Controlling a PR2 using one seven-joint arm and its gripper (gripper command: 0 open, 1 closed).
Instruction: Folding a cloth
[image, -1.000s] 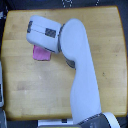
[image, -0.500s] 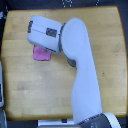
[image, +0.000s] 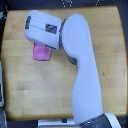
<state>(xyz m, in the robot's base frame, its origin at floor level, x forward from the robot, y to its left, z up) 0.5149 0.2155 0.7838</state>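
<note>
The pink-magenta cloth (image: 41, 52) lies bunched or folded small on the wooden tabletop (image: 30, 85), toward the exterior view's left. Only its lower part shows; the rest is hidden under the white arm (image: 82, 65). The arm reaches from the bottom right up and across to the left, and its boxy white and grey end (image: 44, 29) sits directly over the cloth's upper edge. The gripper fingers are hidden beneath that end, so I cannot see whether they are open, shut or holding the cloth.
The wooden table's edges run along the frame's top, left and right. Dark floor shows beyond the left edge (image: 2, 60), with a pale object at the lower left corner (image: 2, 95).
</note>
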